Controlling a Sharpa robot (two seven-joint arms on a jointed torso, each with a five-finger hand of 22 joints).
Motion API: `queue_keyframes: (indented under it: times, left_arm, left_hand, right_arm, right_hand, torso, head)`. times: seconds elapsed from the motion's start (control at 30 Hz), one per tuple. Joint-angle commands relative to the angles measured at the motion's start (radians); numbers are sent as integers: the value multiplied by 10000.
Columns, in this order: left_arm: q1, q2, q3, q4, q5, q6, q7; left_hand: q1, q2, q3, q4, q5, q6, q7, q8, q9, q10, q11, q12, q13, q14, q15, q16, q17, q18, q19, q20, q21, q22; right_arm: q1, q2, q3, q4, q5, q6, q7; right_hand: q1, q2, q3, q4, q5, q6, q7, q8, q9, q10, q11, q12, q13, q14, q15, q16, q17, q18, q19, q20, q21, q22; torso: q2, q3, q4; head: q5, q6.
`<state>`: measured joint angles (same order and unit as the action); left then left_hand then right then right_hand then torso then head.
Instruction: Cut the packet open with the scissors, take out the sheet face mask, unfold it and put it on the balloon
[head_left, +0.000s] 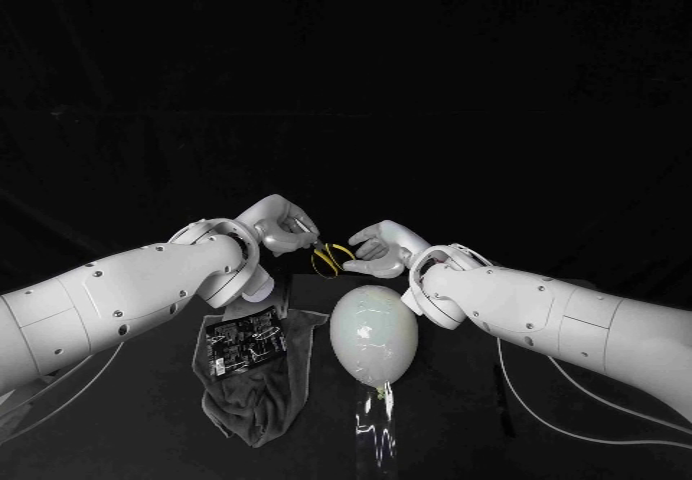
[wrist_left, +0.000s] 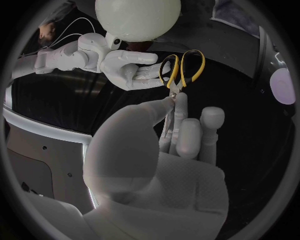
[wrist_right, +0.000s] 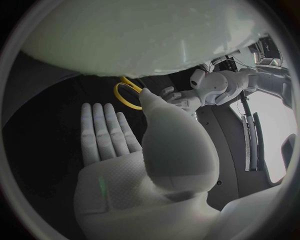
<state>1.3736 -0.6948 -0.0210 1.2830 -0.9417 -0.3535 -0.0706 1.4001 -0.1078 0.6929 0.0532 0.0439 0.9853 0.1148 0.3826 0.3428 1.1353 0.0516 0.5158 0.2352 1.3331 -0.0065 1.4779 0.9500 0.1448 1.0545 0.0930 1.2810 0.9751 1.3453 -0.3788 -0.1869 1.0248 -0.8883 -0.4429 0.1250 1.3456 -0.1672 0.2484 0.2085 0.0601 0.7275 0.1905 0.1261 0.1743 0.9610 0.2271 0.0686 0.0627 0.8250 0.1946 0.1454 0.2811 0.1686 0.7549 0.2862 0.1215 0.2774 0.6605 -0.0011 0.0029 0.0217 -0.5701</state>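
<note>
Yellow-and-black-handled scissors (head_left: 332, 259) hang in the air between my two hands, behind the balloon (head_left: 375, 334). My left hand (head_left: 283, 228) pinches them near the pivot and blades (wrist_left: 171, 102), with the handle loops (wrist_left: 183, 67) pointing at my right hand (head_left: 379, 250). That hand (wrist_left: 128, 67) is flat and spread beside the loops, its fingertips (wrist_left: 152, 74) at the nearer loop, holding nothing. The right wrist view shows its palm (wrist_right: 115, 150) open and one yellow loop (wrist_right: 125, 95) beyond it. The dark printed packet (head_left: 245, 338) lies on a grey cloth (head_left: 263, 395), left of the pale balloon.
The balloon's knot points toward me, with a clear shiny strip (head_left: 376, 425) on the black table (head_left: 130, 420) below it. A cable (head_left: 505, 390) runs along the table by the right arm. The cloth spreads toward the front edge.
</note>
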Motion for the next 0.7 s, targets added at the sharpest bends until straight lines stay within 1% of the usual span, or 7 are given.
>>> queue_keyframes:
  times: [0.03,0.2,0.37,0.4,0.43,0.47,0.7]
  left_arm:
    - [48,53,25,97,190,116,42]
    - [96,99,28,182,244,119,41]
    - [164,108,30,252,263,108,42]
    - [183,99,30,262,266,104,45]
    - [200,83,30,271,276,100,49]
    - [211,68,30,277,296,96,51]
    - [252,-21,29,274,509,75,66]
  left_hand:
    - [47,116,28,-64,32,83,29,95,497,80,-29,-66,-17,-3,-39,68,12,-70,72,19,57,15]
    - [48,118,27,-65,32,82,30,96,499,85,-29,-69,-21,3,-39,69,22,-70,77,18,60,19]
    - [48,118,27,-65,32,82,30,96,499,85,-29,-69,-21,3,-39,69,22,-70,77,18,60,19]
    - [48,118,27,-65,32,82,30,96,499,85,-29,-69,-21,3,-39,69,22,-70,77,18,60,19]
    - [48,118,27,-65,32,82,30,96,499,85,-29,-69,-21,3,-39,69,22,-70,77,18,60,19]
    - [48,118,27,-65,32,82,30,96,499,85,-29,-69,-21,3,-39,69,22,-70,77,18,60,19]
    - [49,122,28,-67,32,79,32,96,502,91,-28,-75,-28,0,-40,67,10,-67,70,17,55,8]
  right_arm:
    - [-23,106,8,-105,340,168,297]
    - [-41,191,9,-176,369,277,302]
    - [-49,166,10,-166,274,199,351]
    - [-50,136,10,-143,236,55,426]
    - [-51,101,10,-115,201,-109,519]
    - [-52,70,11,-92,179,-252,592]
    - [-53,-154,29,110,490,-1377,1034]
  right_hand:
    - [65,177,-114,-9,-59,104,942,-8,16,-29,-1,-11,11,-54,29,-60,-47,-82,9,2,-72,-30]
    - [312,404,-172,-62,-105,680,887,131,116,208,-59,55,24,22,-2,-37,-142,-69,44,-6,-115,-92]
    - [1348,969,561,-548,-104,1486,513,544,275,1173,-477,448,102,658,-295,323,-78,73,97,-70,-147,-145]
    - [1982,1215,1191,-974,-14,2265,131,979,455,2245,-912,934,275,1786,-685,942,169,198,283,-206,-58,-112]
    - [1982,1215,1191,-974,-14,2265,131,979,455,2245,-912,934,275,1786,-685,942,169,198,283,-206,-58,-112]
    - [2232,1333,1507,-1218,-124,2751,-94,1264,589,2822,-1159,1189,371,2362,-928,1238,306,207,527,-360,90,-36]
    - [2012,1396,1956,-1702,-130,3335,-451,1724,928,3885,-1539,1473,462,3309,-1372,1674,620,102,1113,-849,966,703]
  torso:
    - [-12,1,4]
    - [-21,2,-4]
    - [-19,1,-7]
    - [-17,1,-13]
    - [-16,3,-16]
    - [-16,1,-24]
    - [-10,8,-25]
  head:
    - [-3,7]
    - [-7,10]
    - [20,26]
    - [30,25]
    - [35,26]
    - [43,31]
    - [30,36]
